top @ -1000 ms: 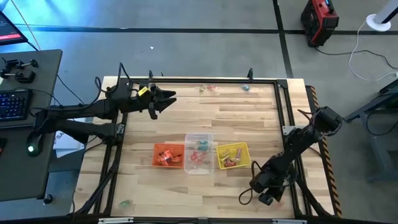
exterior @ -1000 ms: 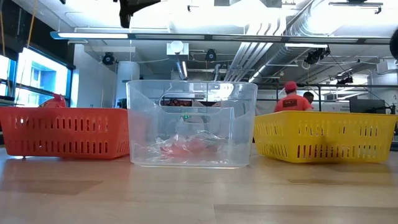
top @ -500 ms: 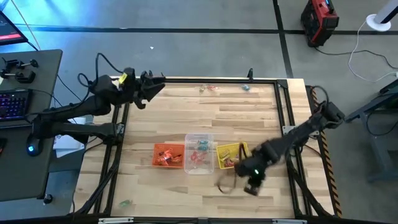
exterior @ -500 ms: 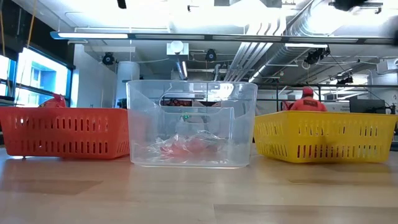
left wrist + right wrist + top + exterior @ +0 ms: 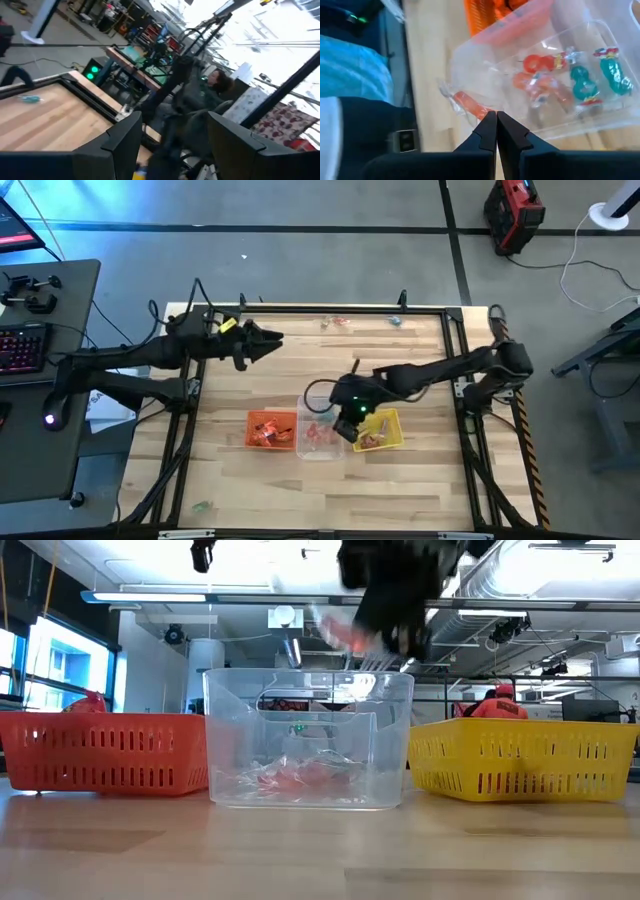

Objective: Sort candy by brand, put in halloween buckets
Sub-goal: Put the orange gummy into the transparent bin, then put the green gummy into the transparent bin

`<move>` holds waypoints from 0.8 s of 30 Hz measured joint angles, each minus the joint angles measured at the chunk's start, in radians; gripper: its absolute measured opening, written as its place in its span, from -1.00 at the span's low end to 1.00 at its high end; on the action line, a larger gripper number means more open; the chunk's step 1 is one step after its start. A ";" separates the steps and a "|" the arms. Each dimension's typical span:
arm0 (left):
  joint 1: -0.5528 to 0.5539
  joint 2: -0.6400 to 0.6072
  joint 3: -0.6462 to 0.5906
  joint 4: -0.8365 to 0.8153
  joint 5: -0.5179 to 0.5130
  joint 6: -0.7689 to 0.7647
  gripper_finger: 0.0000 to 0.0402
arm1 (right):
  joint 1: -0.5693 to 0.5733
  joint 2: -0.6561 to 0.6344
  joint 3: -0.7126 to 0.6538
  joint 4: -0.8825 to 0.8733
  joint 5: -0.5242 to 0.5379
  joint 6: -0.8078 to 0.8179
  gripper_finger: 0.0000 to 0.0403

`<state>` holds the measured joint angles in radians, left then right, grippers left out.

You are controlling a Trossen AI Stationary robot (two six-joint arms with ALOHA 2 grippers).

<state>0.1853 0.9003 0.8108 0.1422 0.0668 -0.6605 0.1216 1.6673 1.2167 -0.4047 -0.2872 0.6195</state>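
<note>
Three tubs stand in a row near the table's middle: orange [image 5: 268, 430], clear [image 5: 320, 426] and yellow [image 5: 380, 430]. My right gripper [image 5: 346, 424] reaches in from the right and hangs over the clear tub's right side, shut on a red-orange candy [image 5: 469, 105]. The low view shows that candy [image 5: 345, 635] above the clear tub [image 5: 308, 735]. Red and teal candies [image 5: 555, 80] lie inside this tub. My left gripper [image 5: 268, 340] hovers open over the table's far left part, touching nothing. My right gripper pinches the red-orange candy by one end of its clear wrapper [image 5: 484, 114] between its two fingertips, coming from above. The candy sticks out sideways past the fingertips and is lifted clear, over the clear tub's rim.
Loose candies lie by the far edge [image 5: 338, 322] [image 5: 394, 320], and one sits near the near-left corner [image 5: 203, 506]. A dark frame rail [image 5: 330, 308] borders the table. People in red show in the room behind [image 5: 500, 705].
My right arm has swung from the near-right corner leftward and toward the far edge, ending over the clear tub; its gripper now shows in the low view above that tub. My left gripper drew back toward the far-left corner, then returned.
</note>
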 joint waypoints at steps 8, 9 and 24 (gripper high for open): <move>-0.007 0.003 0.000 0.036 -0.002 0.002 0.04 | -0.027 0.078 -0.001 0.056 0.031 -0.061 -0.95; -0.004 0.003 0.000 0.036 -0.002 0.006 0.04 | -0.031 0.079 -0.001 0.047 0.044 -0.063 -0.91; 0.074 0.003 0.000 0.034 0.057 0.143 0.04 | -0.119 0.054 0.173 -0.141 0.071 -0.098 0.20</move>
<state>0.2592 0.9031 0.8108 0.1759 0.1239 -0.5180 0.0026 1.7217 1.3900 -0.5455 -0.2160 0.5214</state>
